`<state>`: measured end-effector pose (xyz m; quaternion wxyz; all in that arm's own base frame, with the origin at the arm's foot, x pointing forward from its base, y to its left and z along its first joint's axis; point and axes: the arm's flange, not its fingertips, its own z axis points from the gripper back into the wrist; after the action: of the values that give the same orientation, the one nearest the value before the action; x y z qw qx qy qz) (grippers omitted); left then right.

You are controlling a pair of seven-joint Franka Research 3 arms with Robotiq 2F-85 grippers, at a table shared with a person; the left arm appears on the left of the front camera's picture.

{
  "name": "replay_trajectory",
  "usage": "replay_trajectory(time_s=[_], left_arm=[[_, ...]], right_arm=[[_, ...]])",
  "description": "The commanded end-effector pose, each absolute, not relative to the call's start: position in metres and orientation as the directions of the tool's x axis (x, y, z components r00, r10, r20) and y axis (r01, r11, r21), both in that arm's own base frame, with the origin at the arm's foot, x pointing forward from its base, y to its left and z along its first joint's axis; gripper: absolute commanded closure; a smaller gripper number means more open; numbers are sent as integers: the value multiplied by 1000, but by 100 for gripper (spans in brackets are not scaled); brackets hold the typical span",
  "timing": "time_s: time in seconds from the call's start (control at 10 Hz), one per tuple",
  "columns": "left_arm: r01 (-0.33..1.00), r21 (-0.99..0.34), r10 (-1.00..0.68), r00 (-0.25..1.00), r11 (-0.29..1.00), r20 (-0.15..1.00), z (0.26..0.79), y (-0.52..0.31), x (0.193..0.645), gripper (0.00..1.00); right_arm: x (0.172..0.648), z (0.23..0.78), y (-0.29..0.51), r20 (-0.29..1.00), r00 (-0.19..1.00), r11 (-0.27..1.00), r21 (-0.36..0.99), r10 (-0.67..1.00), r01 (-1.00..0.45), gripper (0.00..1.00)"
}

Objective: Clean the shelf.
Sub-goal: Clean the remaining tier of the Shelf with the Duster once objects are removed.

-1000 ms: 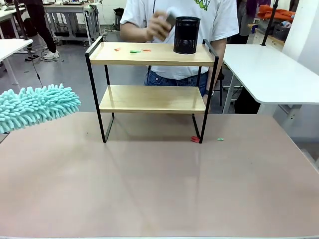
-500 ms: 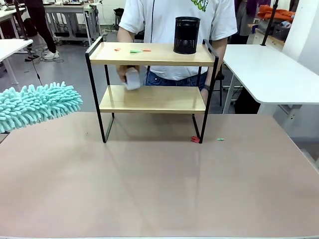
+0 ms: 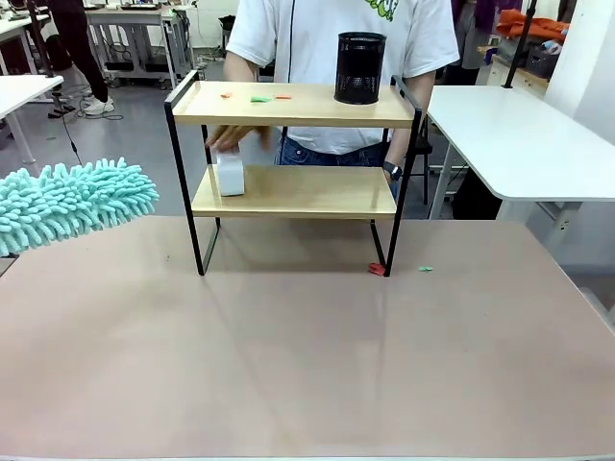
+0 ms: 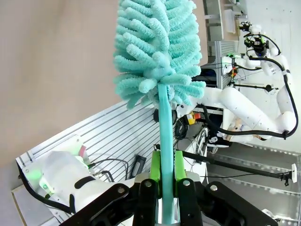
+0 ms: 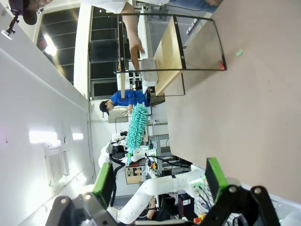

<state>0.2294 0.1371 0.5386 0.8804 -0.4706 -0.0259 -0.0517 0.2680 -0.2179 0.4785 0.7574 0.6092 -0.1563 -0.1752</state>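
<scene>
Left fingers [image 4: 155,167] clamped on teal duster [image 3: 72,204] handle; right fingers [image 5: 104,182] wide, empty. Step: approach. Next: carry it ahead to the shelf [image 3: 288,190] and sweep the scraps [image 3: 260,98].

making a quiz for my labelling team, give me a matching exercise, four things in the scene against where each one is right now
Things:
1. duster
2. black mesh cup
3. white box
4. red scrap

Places:
A. on the table, at the foot of the near right leg of the shelf
B. on the shelf's top board, right end
C. on the shelf's lower board, left end
D. clamped in the left gripper, off to the left of the shelf

Pairs: 1-D, 2-B, 3-C, 4-A
</scene>
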Motion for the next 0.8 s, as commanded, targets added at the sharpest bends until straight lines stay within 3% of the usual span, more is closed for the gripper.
replay_trajectory(time_s=[0.0,0.7], left_arm=[[129,-837,-72,992,532,107,541,137,227,88],[129,-837,-72,992,532,107,541,137,227,88]], right_arm=[[270,480,-218,51,890,192,980,-454,42,0],[270,480,-218,51,890,192,980,-454,42,0]])
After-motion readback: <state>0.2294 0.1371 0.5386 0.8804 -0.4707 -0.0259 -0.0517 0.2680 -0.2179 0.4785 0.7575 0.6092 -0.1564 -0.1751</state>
